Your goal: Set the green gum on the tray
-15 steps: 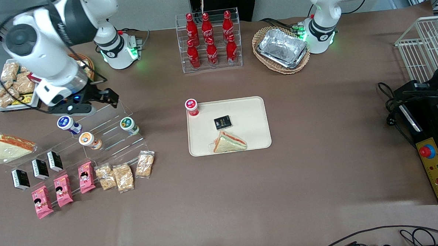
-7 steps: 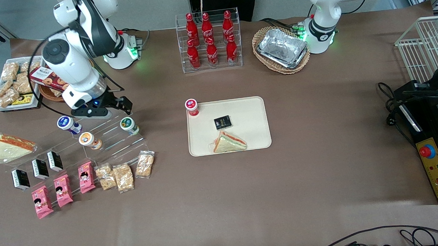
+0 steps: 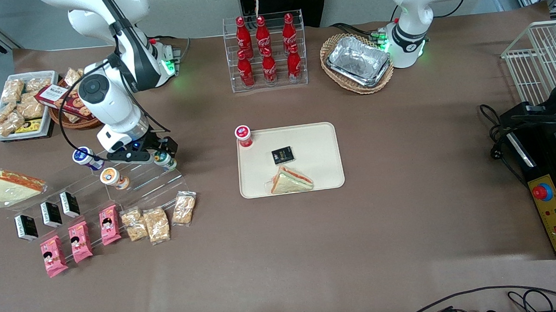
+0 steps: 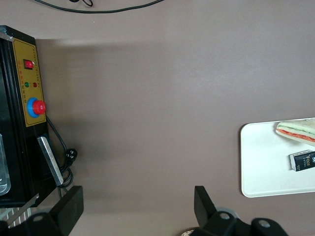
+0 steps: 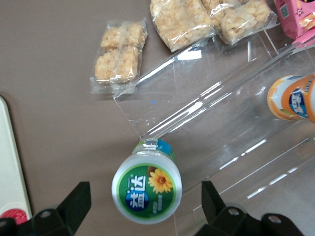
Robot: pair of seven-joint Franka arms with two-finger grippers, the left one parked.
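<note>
The green gum (image 3: pixel 166 160) is a small white bottle with a green printed lid, lying tilted on a clear acrylic stepped stand (image 3: pixel 143 183). My gripper (image 3: pixel 161 151) hangs just above it and hides part of it in the front view. In the right wrist view the gripper (image 5: pixel 145 209) is open, with a dark finger (image 5: pixel 75 204) on each side of the green gum (image 5: pixel 146 187) and a gap to the lid. The beige tray (image 3: pixel 321 173) lies flat mid-table, toward the parked arm from the stand; its rim (image 5: pixel 9 162) shows in the wrist view.
A red-lidded bottle (image 3: pixel 243 134) stands at the tray's corner nearest the stand. A black packet (image 3: pixel 282 155) and a sandwich (image 3: pixel 291 180) lie on the tray. Blue-lidded (image 3: pixel 84 156) and orange-lidded (image 3: pixel 113 177) bottles share the stand. Snack packs (image 3: pixel 158 223) lie nearer the camera.
The right arm has swung down and toward the tray end of the stand. Its gripper, earlier near the blue-lidded bottle, now sits over the green gum.
</note>
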